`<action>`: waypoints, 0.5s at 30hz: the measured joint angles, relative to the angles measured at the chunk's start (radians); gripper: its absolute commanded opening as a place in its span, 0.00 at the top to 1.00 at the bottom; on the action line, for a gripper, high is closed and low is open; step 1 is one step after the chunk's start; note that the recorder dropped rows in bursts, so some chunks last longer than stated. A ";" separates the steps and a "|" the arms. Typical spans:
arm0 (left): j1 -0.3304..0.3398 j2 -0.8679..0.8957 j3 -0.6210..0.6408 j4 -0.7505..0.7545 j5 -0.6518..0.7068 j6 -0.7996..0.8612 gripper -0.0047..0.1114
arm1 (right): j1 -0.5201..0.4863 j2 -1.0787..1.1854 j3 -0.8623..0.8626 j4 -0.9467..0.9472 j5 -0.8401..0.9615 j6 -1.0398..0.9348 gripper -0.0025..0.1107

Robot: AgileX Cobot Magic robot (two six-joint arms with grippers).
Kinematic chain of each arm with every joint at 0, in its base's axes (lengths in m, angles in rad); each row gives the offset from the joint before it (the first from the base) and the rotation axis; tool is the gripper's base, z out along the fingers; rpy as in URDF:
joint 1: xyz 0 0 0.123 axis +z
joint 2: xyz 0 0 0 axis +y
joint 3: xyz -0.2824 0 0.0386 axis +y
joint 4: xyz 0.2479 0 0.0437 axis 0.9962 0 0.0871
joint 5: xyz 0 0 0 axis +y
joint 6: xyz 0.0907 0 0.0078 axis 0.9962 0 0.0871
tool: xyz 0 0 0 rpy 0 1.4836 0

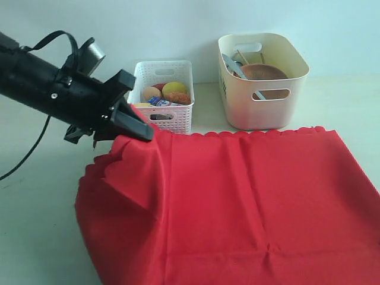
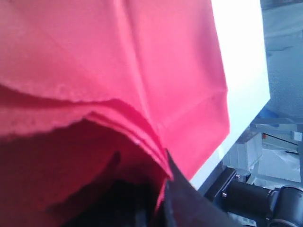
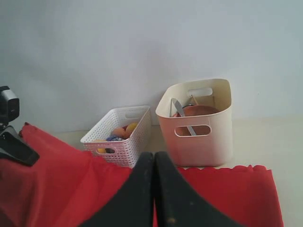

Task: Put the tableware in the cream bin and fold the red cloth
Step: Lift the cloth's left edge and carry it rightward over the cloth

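The left claw (image 1: 138, 127) pinches a left corner of the red cloth (image 1: 249, 202), held up above bare table (image 1: 35, 237). The cloth's wavy far edge lies just beside the cream bin (image 1: 240, 111). Only the right wrist view shows the right claw (image 3: 154, 163), squeezed shut and empty.

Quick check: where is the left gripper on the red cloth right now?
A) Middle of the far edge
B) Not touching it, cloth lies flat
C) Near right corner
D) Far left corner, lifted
D: in the exterior view the left gripper is shut on the far left corner of the red cloth, holding it raised off the table beside the white basket.
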State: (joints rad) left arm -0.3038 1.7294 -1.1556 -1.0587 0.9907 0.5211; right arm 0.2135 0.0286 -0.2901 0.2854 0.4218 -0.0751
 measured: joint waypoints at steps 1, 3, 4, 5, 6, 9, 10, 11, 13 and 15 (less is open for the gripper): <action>-0.019 0.000 -0.018 -0.009 -0.004 -0.007 0.96 | 0.000 0.000 0.000 0.000 0.000 0.000 0.98; -0.056 0.000 -0.058 -0.016 -0.011 -0.032 0.96 | 0.000 0.000 0.000 0.000 0.000 0.000 0.98; -0.070 0.000 -0.075 -0.018 -0.018 -0.042 0.96 | 0.000 0.000 0.000 0.000 0.000 0.000 0.98; -0.086 0.000 -0.094 -0.018 -0.028 -0.056 0.96 | 0.000 0.000 0.000 0.000 0.000 0.000 0.98; -0.101 0.000 -0.113 -0.018 -0.039 -0.069 0.96 | 0.000 0.000 0.000 0.000 0.002 0.000 0.98; -0.140 0.000 -0.164 -0.018 -0.068 -0.107 0.96 | 0.000 0.000 0.000 0.000 0.002 0.000 0.98; -0.150 0.000 -0.182 -0.018 -0.075 -0.116 0.96 | 0.000 0.000 0.000 0.000 0.002 0.000 0.98; -0.163 0.004 -0.200 -0.020 -0.077 -0.128 0.96 | 0.000 0.000 0.000 0.000 0.002 0.000 0.98; -0.189 0.021 -0.236 -0.026 -0.079 -0.144 0.96 | 0.000 0.000 0.000 0.002 0.002 0.000 0.98; -0.215 0.045 -0.264 -0.028 -0.083 -0.155 0.96 | 0.000 0.000 0.000 0.004 0.002 0.000 0.98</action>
State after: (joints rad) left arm -0.5193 1.7748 -1.4201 -1.0870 0.9079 0.3658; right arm 0.2135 0.0286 -0.2901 0.2891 0.4236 -0.0751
